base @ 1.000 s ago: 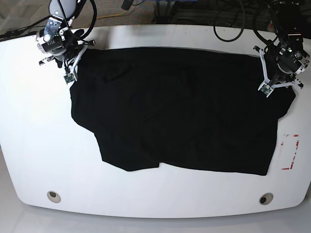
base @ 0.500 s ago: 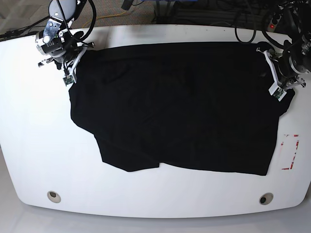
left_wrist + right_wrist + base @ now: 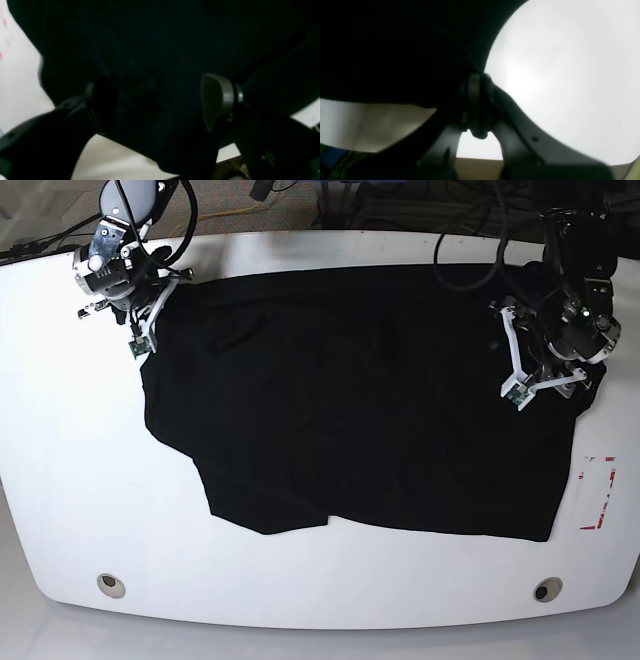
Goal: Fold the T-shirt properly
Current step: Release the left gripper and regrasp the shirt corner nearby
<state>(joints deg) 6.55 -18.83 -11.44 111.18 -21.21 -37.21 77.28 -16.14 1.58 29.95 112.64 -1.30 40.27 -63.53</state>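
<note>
The left gripper (image 3: 541,375) has moved inward, fingers apart over the black, wrinkled T-shirt (image 3: 360,400); the right gripper (image 3: 150,310) pinches its corner.

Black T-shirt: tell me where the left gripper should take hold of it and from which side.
Grip the black fabric T-shirt at its far corner near the left gripper, coming down from above. The cloth lies wrinkled on the white table, so its edge offers a pinchable fold. The right gripper pinches the opposite corner.
</note>
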